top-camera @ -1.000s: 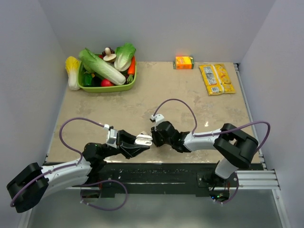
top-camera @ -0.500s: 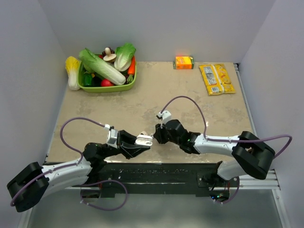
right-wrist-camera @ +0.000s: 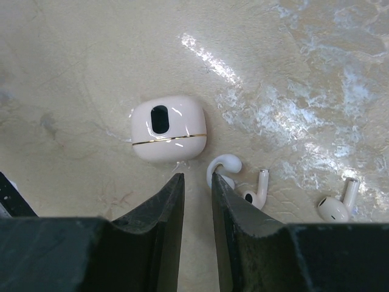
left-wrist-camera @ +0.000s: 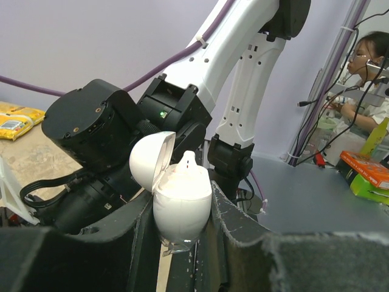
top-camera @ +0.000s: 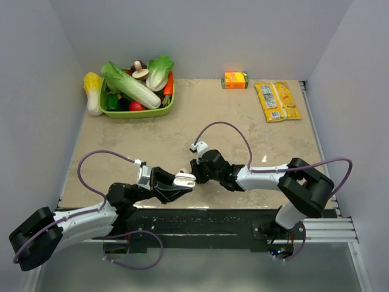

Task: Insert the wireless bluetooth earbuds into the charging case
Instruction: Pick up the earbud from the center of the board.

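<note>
My left gripper is shut on the charging case, a white oval held upright with its lid hinged open. A rounded white bump pokes up out of it. In the top view the left gripper holds the case near the table's front edge. My right gripper hovers just over the table, jaws narrowly apart and empty. A hook-shaped earbud lies by its right fingertip. Two stemmed earbuds lie further right. In the top view the right gripper is just right of the case.
A pale rounded-square case with a gold band lies on the table just ahead of the right fingers. A green basket of vegetables stands back left, an orange box and a yellow packet at the back right.
The right arm swung its elbow out to the right and back, and its gripper ended slightly further left and back. The left gripper held still with the case.
</note>
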You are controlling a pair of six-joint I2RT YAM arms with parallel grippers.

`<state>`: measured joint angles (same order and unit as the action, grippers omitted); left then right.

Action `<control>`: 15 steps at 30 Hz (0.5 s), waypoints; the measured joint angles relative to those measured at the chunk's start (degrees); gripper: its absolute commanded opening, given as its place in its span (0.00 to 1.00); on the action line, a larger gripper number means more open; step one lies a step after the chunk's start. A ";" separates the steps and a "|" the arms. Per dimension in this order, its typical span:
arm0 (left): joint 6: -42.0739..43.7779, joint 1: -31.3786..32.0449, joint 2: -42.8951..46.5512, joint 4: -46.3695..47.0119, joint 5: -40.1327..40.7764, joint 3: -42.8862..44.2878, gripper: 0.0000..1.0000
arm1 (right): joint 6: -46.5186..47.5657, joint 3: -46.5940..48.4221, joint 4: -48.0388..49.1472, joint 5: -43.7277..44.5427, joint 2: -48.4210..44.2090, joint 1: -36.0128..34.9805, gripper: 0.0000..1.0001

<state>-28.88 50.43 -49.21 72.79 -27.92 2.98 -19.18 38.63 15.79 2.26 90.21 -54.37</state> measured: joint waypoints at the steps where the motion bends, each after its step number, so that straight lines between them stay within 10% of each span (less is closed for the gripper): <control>1: 0.00 0.00 0.00 -0.02 0.07 0.00 0.00 | 0.02 0.26 0.02 -0.15 0.33 0.00 0.29; 15: 0.00 0.02 -0.28 0.00 0.13 0.00 0.00 | 0.15 1.90 0.26 -0.24 3.23 0.00 0.28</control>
<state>-28.88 50.46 -49.50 72.79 -27.79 2.98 -19.03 40.53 16.05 2.02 93.45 -54.37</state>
